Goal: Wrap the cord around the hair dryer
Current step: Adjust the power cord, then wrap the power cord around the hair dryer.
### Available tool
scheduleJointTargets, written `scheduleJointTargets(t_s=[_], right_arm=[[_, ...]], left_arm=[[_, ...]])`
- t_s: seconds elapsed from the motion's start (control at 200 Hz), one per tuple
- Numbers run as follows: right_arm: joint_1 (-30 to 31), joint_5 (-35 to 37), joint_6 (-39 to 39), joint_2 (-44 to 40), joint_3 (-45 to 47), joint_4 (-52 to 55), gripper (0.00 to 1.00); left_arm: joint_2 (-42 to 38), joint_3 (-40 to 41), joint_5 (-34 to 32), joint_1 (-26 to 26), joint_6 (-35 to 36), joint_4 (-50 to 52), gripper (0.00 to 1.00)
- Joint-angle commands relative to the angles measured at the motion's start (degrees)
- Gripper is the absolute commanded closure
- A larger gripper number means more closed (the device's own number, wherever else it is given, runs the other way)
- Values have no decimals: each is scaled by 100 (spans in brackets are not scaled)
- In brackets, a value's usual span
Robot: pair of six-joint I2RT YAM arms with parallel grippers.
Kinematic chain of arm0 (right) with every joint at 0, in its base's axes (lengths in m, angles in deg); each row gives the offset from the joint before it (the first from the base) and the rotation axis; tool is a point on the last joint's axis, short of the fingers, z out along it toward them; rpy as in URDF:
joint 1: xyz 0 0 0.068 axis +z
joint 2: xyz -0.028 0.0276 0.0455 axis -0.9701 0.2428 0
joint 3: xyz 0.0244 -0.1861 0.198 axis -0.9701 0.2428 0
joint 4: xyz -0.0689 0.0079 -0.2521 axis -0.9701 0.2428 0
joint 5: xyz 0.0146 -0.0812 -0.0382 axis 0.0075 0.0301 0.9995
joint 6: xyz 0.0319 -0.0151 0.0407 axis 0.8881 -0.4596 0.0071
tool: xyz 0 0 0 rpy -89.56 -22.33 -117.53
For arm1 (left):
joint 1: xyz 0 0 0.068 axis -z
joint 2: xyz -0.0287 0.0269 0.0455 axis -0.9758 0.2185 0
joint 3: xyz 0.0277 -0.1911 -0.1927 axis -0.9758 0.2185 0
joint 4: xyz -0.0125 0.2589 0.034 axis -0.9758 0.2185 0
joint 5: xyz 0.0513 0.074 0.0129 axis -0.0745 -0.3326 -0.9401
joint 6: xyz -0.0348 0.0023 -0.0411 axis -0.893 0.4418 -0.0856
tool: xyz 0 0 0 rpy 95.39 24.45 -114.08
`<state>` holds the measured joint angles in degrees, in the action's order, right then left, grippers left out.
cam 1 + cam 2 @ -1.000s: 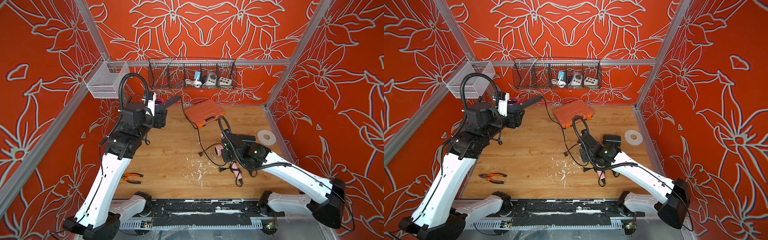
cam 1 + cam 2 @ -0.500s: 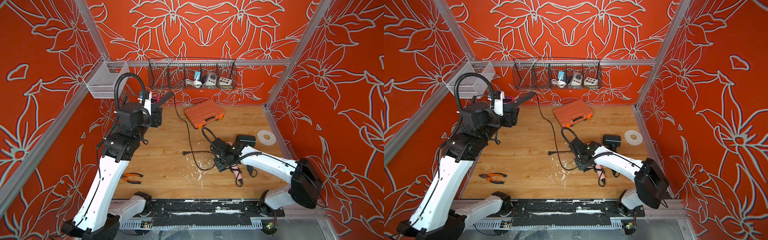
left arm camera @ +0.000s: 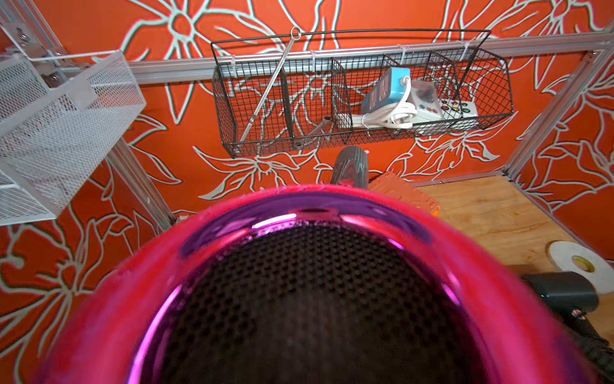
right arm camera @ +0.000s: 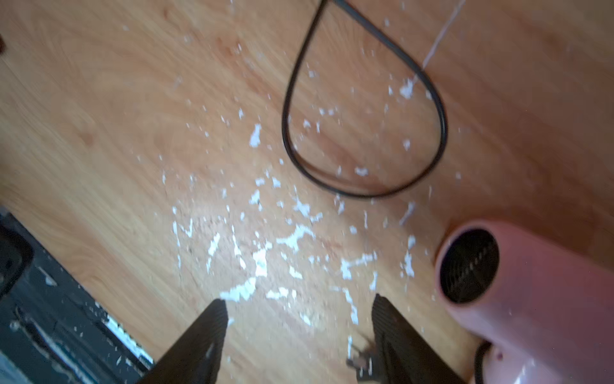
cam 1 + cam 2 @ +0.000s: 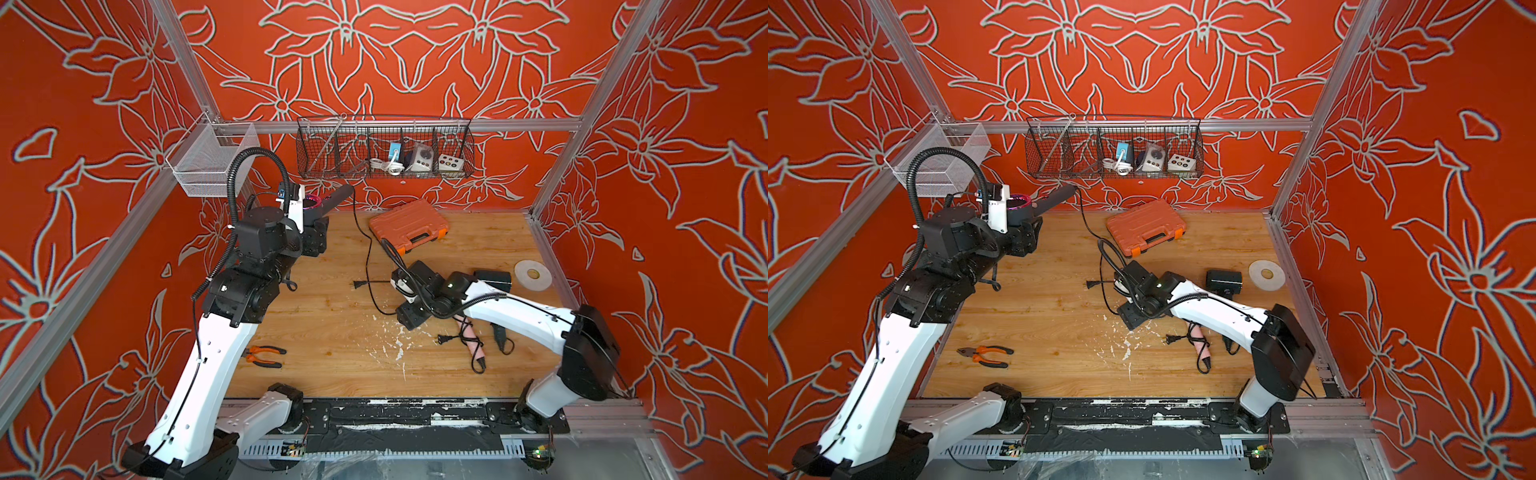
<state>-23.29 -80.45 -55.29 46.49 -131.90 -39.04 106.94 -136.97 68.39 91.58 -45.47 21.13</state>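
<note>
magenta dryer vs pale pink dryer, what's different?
The magenta dryer is held off the table by the left gripper; the pale pink dryer lies on it. The magenta dryer's shell is glossy and deep; the pale pink dryer's is matte and light. Shared: a black cord each, wrapped only on the pale pink dryer.

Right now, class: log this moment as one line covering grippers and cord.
left gripper: holds hair dryer raised | right gripper: open, empty, above table | cord: hangs loose, looped on table | wrap: none seen

Orange tool case (image 5: 409,226), pliers (image 5: 264,356) and white tape roll (image 5: 533,274) well apart on the wooden table (image 5: 332,324)
</note>
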Motion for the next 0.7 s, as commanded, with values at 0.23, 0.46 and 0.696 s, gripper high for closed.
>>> scheduleJointTargets(t_s=[0.23, 0.46, 0.696], right_arm=[[31, -1068, -1922, 1425, -1240, 684, 29], [27, -596, -2678, 1468, -828, 752, 27], [26, -450, -3557, 1614, -775, 190, 25]], left_arm=[[-144, -82, 231, -40, -156, -369, 100], [-152, -109, 187, -44, -64, -363, 100], [-134, -83, 232, -40, -88, -361, 100]])
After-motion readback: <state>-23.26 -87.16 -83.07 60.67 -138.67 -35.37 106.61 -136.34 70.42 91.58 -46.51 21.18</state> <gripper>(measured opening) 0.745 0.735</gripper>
